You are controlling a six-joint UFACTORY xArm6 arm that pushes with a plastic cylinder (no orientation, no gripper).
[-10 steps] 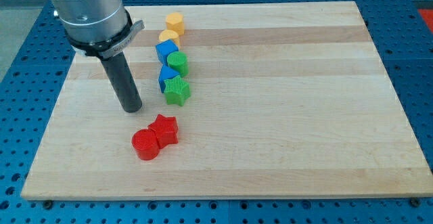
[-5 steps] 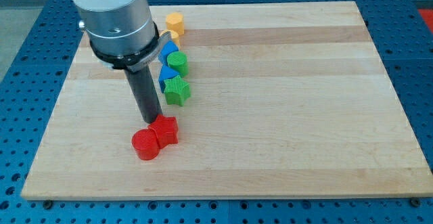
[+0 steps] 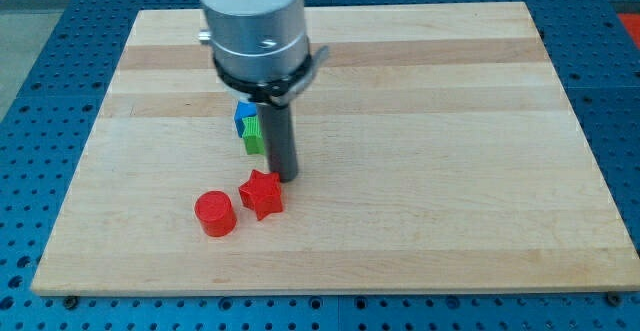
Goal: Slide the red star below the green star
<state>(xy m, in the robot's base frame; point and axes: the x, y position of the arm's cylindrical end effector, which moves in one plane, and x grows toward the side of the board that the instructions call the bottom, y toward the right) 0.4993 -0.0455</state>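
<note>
My tip (image 3: pixel 287 177) (a bare rod, no fingers to open) just above-right of the red star (image 3: pixel 261 194), green star (image 3: pixel 254 133) half hidden behind the rod, red cylinder (image 3: pixel 214 213) nearer the surface's (image 3: pixel 450 171) bottom-left corner.

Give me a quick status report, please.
My tip at red star's upper right. Red star below green star, apart from red cylinder. Nothing blocking.

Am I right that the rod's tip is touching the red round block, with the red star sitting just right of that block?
Not quite. In the camera view my tip is at the upper right edge of the red star, not the red round block, which sits apart at the star's left. The star is indeed to the right of that block.
</note>
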